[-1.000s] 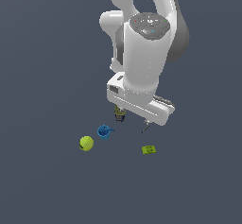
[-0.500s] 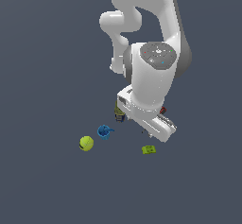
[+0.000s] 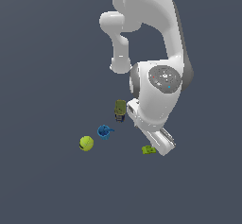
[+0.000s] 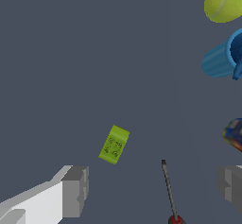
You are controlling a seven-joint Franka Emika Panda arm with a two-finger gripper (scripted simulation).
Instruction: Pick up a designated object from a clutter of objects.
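The small flat lime-green block (image 4: 114, 144) with darker markings lies on the dark floor; in the exterior view it (image 3: 148, 149) peeks out beside the arm's hand. My gripper (image 4: 152, 190) is open, its two grey fingers (image 4: 74, 191) spread wide above the floor, and holds nothing. The block lies just beyond the gap, nearer one finger. In the exterior view the fingers are hidden behind the white hand (image 3: 153, 134). The yellow-green ball (image 3: 86, 143), the blue cup (image 3: 104, 132) and the olive can (image 3: 120, 109) stand to the exterior view's left of the block.
A red-handled screwdriver (image 4: 168, 192) lies between the fingers in the wrist view, shaft pointing away. The ball (image 4: 224, 2), the blue cup (image 4: 223, 59) and a dark rounded item (image 4: 235, 134) sit along one edge of the wrist view. The floor is plain dark grey.
The arm has swung down and toward the exterior view's right, lowering the hand over the lime-green block. The objects have not moved.
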